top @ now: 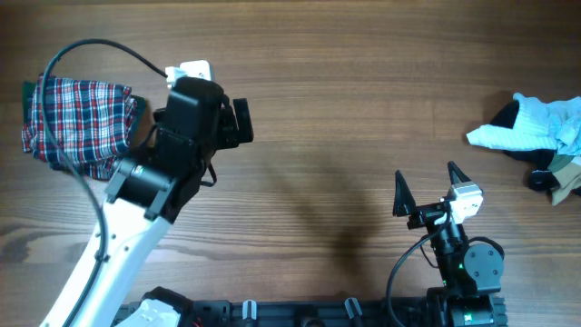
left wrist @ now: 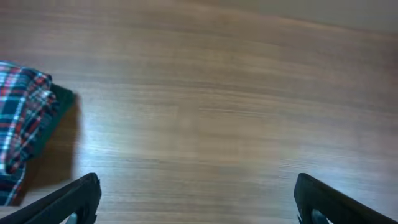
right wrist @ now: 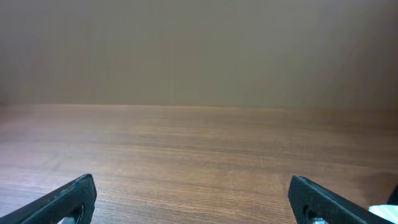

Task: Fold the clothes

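The red, navy and white plaid garment (top: 77,123) lies folded in a compact bundle at the table's far left. It also shows at the left edge of the left wrist view (left wrist: 25,124). My left gripper (top: 241,123) is open and empty, to the right of the plaid bundle and apart from it; its fingers (left wrist: 198,199) are spread wide over bare wood. My right gripper (top: 427,186) is open and empty near the front right of the table, its fingers (right wrist: 193,202) wide apart above bare wood.
A loose pile of other clothes (top: 536,132), light blue on top with dark and beige pieces under it, lies at the far right edge. The wooden table (top: 345,100) stretches between the two arms. A wall rises behind the table's far edge (right wrist: 199,106).
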Controlling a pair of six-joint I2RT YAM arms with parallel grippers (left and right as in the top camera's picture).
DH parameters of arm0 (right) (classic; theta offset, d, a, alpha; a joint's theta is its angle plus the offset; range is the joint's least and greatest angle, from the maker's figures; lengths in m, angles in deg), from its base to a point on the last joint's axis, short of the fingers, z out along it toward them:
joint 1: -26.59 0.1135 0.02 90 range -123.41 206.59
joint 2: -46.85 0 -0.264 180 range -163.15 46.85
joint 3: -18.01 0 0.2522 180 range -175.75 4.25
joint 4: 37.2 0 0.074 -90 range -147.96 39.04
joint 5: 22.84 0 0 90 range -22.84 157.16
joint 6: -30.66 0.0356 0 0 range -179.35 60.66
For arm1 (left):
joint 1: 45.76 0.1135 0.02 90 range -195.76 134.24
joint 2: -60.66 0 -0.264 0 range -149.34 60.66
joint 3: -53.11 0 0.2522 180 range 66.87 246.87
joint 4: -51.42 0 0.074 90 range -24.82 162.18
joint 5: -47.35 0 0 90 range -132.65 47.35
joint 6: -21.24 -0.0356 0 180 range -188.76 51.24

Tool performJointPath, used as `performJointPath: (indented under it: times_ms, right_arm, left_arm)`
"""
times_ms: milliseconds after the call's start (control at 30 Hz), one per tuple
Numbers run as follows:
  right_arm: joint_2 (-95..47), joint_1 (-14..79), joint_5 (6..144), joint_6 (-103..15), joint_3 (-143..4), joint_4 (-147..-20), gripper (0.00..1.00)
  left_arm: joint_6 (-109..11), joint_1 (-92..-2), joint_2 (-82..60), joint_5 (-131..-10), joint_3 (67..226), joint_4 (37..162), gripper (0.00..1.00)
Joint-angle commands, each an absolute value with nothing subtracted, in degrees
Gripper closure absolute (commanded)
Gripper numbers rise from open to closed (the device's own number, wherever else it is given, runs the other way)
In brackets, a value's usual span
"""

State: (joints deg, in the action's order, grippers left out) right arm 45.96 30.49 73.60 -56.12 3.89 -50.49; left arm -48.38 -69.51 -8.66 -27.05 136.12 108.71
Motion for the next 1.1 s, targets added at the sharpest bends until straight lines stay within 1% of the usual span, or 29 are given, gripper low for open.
performJointPath:
  times_ms: [0, 67, 100, 133, 200, 267, 300, 367, 400, 533, 667, 767, 800, 933, 1067]
  right_arm:
    - [45.9, 30.3, 74.7, -55.3, 4.0, -50.4, 0.00]
    - [45.9, 30.3, 74.7, -55.3, 4.0, -50.4, 0.00]
    - [45.9, 30.3, 74.7, -55.3, 4.0, -50.4, 0.00]
    - [45.9, 30.3, 74.7, -55.3, 4.0, -50.4, 0.00]
    - [45.9, 30.3, 74.7, -55.3, 4.0, -50.4, 0.00]
    - [45.9, 30.3, 74.7, -55.3, 4.0, -50.4, 0.00]
    - [45.9, 30.3, 74.7, -55.3, 4.0, -50.4, 0.00]
    - [45.9, 30.3, 74.7, -55.3, 4.0, -50.4, 0.00]
    - [45.9, 30.3, 74.7, -55.3, 4.0, -50.4, 0.00]
    - [45.8, 30.3, 74.7, -55.3, 4.0, -50.4, 0.00]
    - [45.8, 30.3, 74.7, -55.3, 4.0, -50.4, 0.00]
    - [45.8, 30.3, 74.7, -55.3, 4.0, -50.4, 0.00]
    - [45.8, 30.3, 74.7, -55.3, 4.0, -50.4, 0.00]
    - [45.8, 30.3, 74.7, -55.2, 4.0, -50.4, 0.00]
    - [45.8, 30.3, 74.7, -55.3, 4.0, -50.4, 0.00]
  left_arm:
    - [-51.4, -63.8, 0.9, -33.2, 132.6, 102.9, 0.00]
    - [-61.2, -53.7, 8.3, -53.4, 125.2, 90.3, 0.00]
    - [-62.4, -50.1, 11.7, -58.7, 121.7, 85.9, 0.00]
    - [-62.4, -47.2, 16.4, -61.2, 116.9, 81.4, 0.00]
    - [-62.4, -45.8, 26.2, -60.4, 106.6, 74.1, 0.00]
    - [-62.4, -45.9, 32.3, -59.7, 99.2, 69.6, 0.00]
    - [-62.3, -45.9, 36.4, -59.8, 93.2, 65.4, 0.00]
    - [-62.3, -46.3, 41.2, -59.8, 85.2, 58.7, 0.00]
    - [-62.3, -46.7, 43.0, -59.8, 82.7, 57.4, 0.00]
    - [-61.9, -46.8, 50.4, -59.7, 77.2, 57.0, 0.00]
    - [-61.9, -48.2, 54.6, -58.1, 74.1, 56.7, 0.00]
    - [-61.9, -48.6, 60.3, -57.6, 69.5, 53.7, 0.00]
    - [-61.9, -48.6, 60.5, -57.6, 67.5, 50.4, 0.00]
    - [-61.9, -48.6, 60.5, -57.6, 67.2, 53.7, 0.00]
    - [-61.9, -48.6, 60.5, -57.6, 67.2, 61.1, 0.00]
